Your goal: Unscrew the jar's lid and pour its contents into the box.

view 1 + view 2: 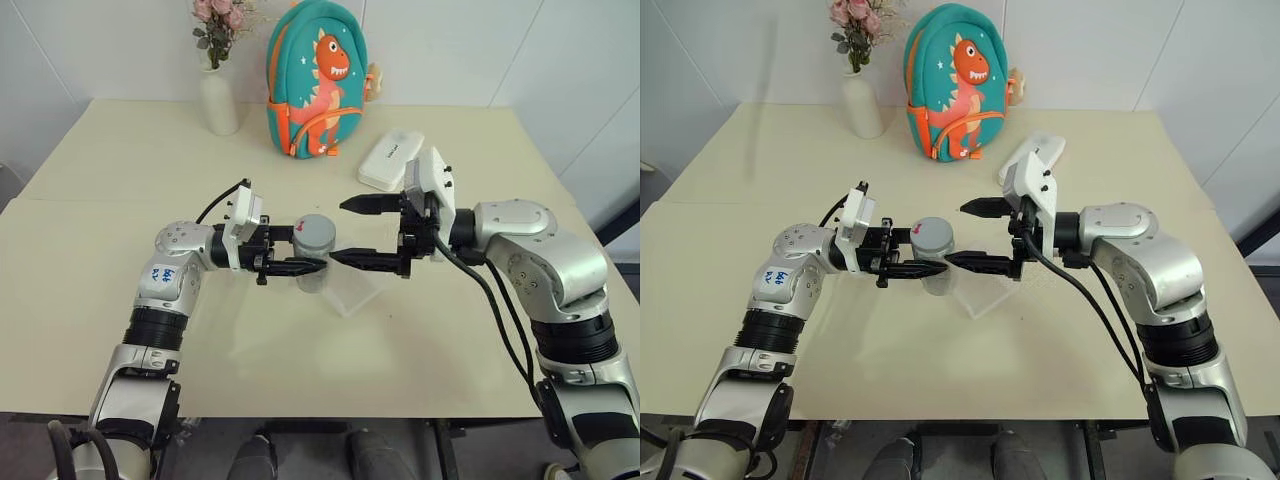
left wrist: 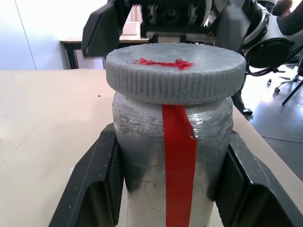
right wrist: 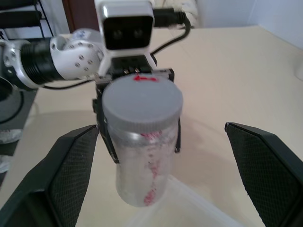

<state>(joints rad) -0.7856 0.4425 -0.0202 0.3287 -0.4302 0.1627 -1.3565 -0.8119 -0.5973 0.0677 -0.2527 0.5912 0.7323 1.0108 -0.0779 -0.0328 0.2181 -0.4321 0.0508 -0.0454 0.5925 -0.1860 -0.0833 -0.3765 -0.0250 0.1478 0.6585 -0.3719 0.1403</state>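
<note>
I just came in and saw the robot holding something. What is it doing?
The robot is trying to open a small grey jar. Its left tool is shut around the jar's body and holds it upright in the air, above a clear plastic box on the table. The lid is on the jar. The right tool is wide open beside the jar, its fingertips still short of the lid, not touching it.

One jar (image 1: 314,247), one lid (image 3: 142,102), one box (image 1: 357,291) — one vase (image 1: 219,100), one backpack (image 1: 315,82), one white case (image 1: 391,160).
</note>
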